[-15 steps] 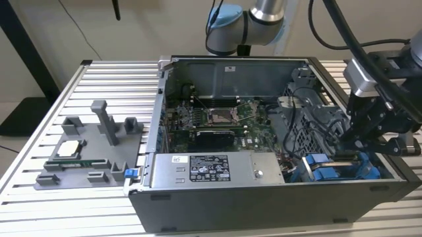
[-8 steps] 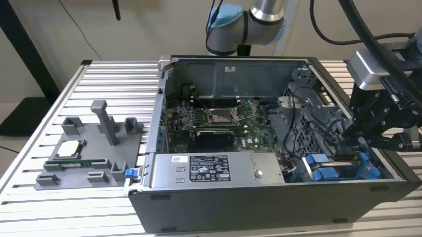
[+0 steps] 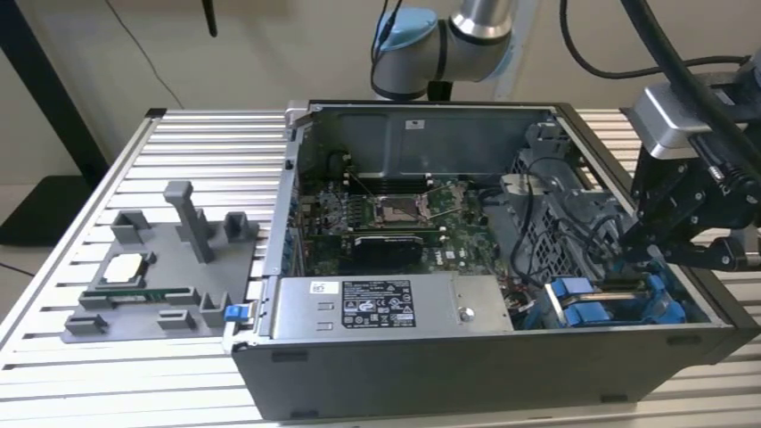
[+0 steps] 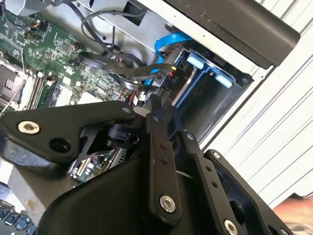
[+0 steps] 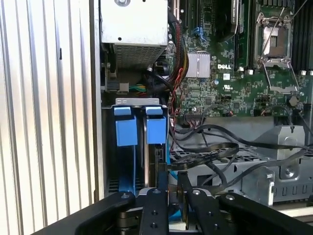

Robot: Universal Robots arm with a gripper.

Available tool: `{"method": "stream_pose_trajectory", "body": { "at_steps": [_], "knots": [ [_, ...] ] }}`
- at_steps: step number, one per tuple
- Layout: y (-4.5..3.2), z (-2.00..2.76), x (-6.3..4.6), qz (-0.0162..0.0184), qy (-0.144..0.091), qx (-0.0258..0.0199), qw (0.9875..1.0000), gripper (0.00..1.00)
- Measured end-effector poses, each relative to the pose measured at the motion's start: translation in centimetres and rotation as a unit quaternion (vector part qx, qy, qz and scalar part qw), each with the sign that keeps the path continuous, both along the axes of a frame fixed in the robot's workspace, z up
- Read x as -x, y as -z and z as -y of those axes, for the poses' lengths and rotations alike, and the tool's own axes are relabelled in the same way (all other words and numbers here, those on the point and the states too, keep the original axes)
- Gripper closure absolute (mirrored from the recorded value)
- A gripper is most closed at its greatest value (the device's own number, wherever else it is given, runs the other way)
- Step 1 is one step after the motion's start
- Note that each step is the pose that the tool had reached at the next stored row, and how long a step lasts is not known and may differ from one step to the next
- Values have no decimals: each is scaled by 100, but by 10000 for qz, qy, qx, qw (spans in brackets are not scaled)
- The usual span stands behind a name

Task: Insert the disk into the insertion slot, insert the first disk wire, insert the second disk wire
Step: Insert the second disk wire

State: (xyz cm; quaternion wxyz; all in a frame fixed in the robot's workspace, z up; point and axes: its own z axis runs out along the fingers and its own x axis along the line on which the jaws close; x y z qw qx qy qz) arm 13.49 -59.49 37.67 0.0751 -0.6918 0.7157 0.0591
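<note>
So in the exterior view the black gripper [image 3: 666, 254] is hanging over the open grey metal computer case [image 3: 476, 357] on the slatted aluminium desk [image 3: 71, 223], right above the grey drive bay with blue rails, the insertion slot [image 3: 607, 303]. A grey plastic fixture tray [image 3: 167, 276] is sitting well apart.

In the second wrist view the fingers [image 4: 159, 147] are pinching close together beside a thin black cable [image 4: 132, 73]; can't tell if they're gripping it.

In the first wrist view the blue-framed silver disk [image 5: 146, 147] is sitting in the slot.
</note>
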Motion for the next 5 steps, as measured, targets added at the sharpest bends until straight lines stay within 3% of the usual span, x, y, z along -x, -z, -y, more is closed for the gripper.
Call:
{"method": "stream_pose_trajectory", "body": {
  "at_steps": [5],
  "knots": [
    [-8, 0, 0, 0, 0, 0, 10000, 0]
  ]
}}
